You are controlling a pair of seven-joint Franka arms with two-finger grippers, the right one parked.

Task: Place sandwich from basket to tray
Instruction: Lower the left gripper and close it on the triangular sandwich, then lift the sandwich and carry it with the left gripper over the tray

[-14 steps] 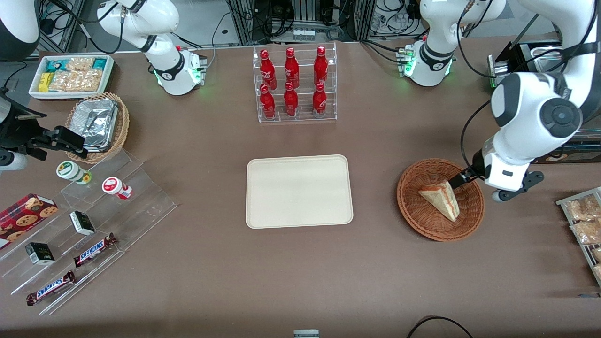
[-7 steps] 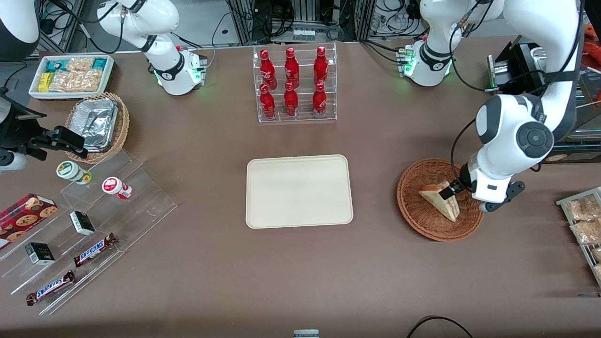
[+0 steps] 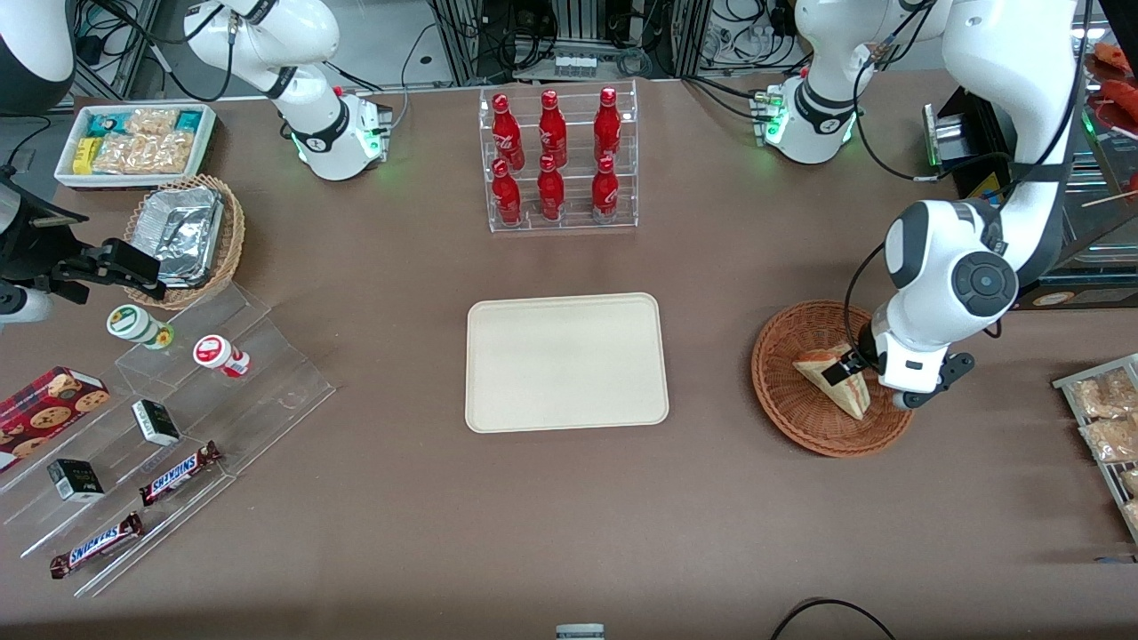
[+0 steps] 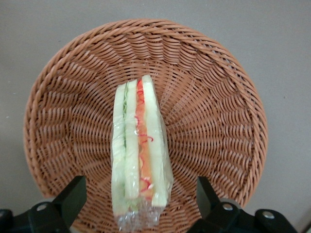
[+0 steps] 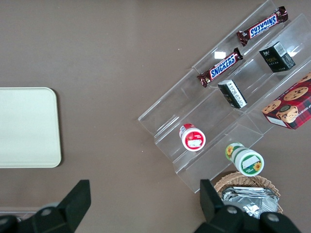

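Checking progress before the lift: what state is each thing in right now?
Triangular wrapped sandwich: lying in the basket, cut edge up, not lifted.
Round reddish-brown wicker basket: holds only the sandwich.
Cream rectangular tray: nothing on it.
Left arm's tool: open, fingers still above the sandwich.

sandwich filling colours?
Red, orange and green between pale bread on the sandwich; clearest in the left wrist view, gripper open above it.

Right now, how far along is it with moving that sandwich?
Nothing is moved yet: the sandwich lies in the basket and the tray is bare. The open end effector is still above the sandwich. Gripping, lifting and carrying to the tray remain.
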